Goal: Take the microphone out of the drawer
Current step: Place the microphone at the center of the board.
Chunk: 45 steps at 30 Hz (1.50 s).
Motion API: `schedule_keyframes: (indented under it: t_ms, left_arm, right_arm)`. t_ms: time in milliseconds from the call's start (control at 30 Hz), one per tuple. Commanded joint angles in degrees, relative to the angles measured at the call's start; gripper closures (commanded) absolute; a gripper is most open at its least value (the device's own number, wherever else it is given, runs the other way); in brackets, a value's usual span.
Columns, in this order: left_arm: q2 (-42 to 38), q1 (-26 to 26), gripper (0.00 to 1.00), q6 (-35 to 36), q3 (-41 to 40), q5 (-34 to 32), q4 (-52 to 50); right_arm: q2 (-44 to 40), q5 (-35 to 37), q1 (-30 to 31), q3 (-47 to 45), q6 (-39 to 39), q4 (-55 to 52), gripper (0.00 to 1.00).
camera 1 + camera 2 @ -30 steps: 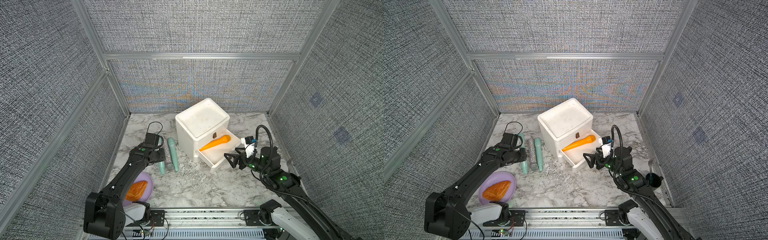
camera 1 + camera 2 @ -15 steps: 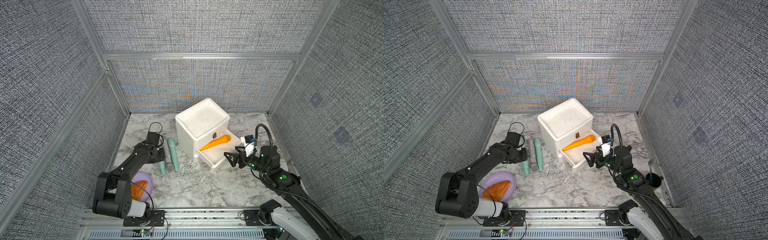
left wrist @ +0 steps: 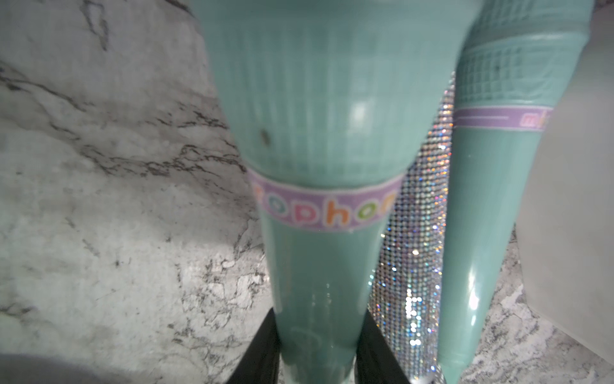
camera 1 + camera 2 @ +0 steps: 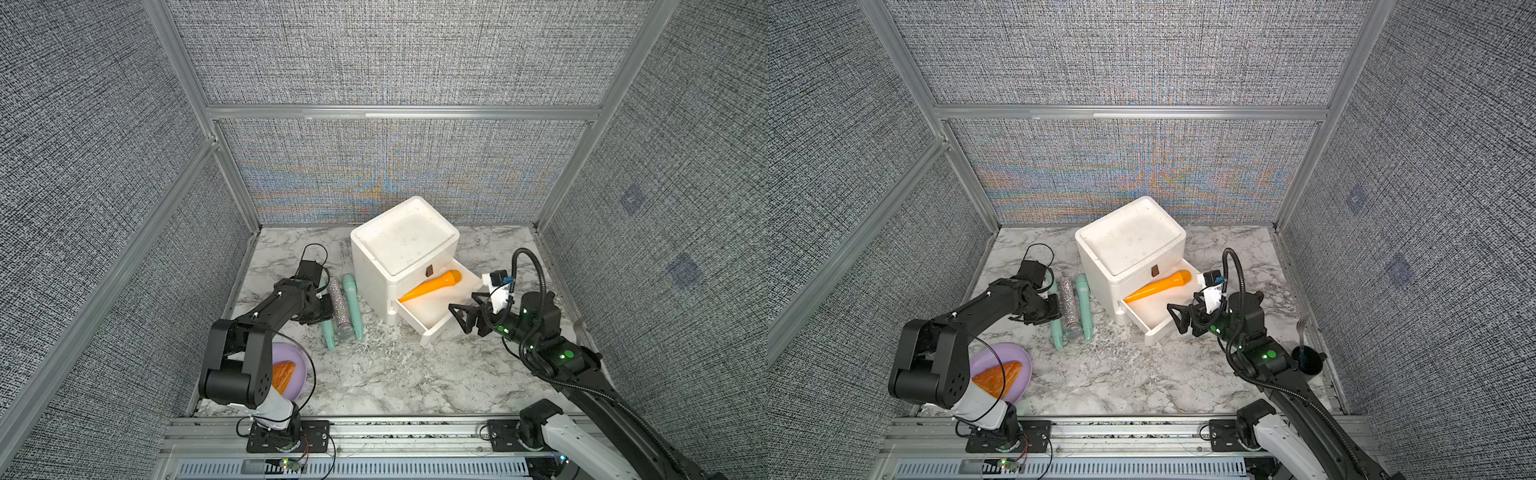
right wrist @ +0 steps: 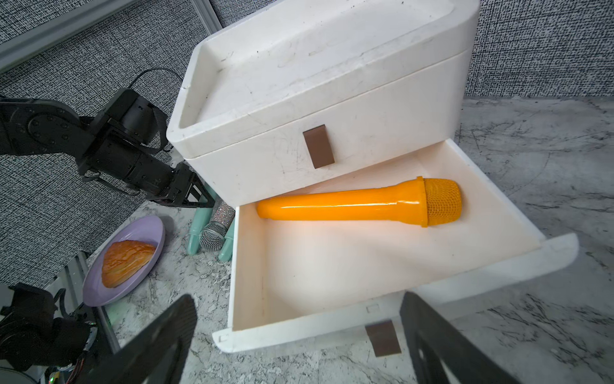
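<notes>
A: Where's our orange microphone (image 4: 432,286)?
B: In the open drawer (image 4: 440,325), at ten o'clock from our right gripper (image 4: 465,309), jaws wide apart. Its axis runs eight to two.
A: And our left gripper (image 4: 322,309)?
B: Farther off, clamped on a teal microphone (image 3: 319,266).

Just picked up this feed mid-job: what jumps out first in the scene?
The orange microphone stands out most, lying in the pulled-out drawer of the white box, with the open right hand just in front of that drawer. On the box's other side, the left hand is shut on a teal microphone next to a glittery microphone.
</notes>
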Motion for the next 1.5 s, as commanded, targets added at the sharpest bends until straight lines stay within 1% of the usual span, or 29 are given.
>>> schedule_keyframes:
  t_ms: [0,100,167,300,400,567,733,1167,1467]
  left_arm:
    - [1.17,0.25,1.00,0.82,0.70,1.40,0.42]
    - [2.35,0.33,0.99,0.95,1.44,2.14,0.33]
    - [2.86,0.33,0.94,0.95,1.67,2.72,0.33]
    - [3.16,0.41,0.89,0.95,1.88,2.86,0.32]
    - [3.09,0.52,0.81,1.02,1.80,2.77,0.22]
    - [3.16,0.61,0.77,1.06,1.38,3.34,0.75]
    - [3.09,0.70,0.69,0.96,0.94,3.64,1.30]
    - [4.90,0.73,0.68,0.88,0.66,4.79,2.38]
    - [5.90,1.10,0.62,0.76,0.52,4.89,2.85]
  right_arm:
    - [0.11,0.90,0.09,-0.11,-0.09,1.34,0.02]
    - [0.21,1.10,0.04,-0.11,-0.10,1.42,0.02]
    - [0.16,1.08,0.03,-0.19,-0.11,1.34,0.02]
    - [0.15,1.25,0.05,-0.28,0.00,1.35,0.02]
    - [0.07,1.25,0.11,-0.35,0.07,1.50,0.02]
    - [-0.04,1.25,0.10,-0.49,0.26,1.60,0.02]
    - [-0.15,1.24,0.09,-0.53,0.33,1.52,0.02]
    - [-1.34,1.96,0.10,-0.85,0.35,0.55,0.02]
    - [-1.17,2.01,0.11,-1.23,0.34,0.81,0.02]
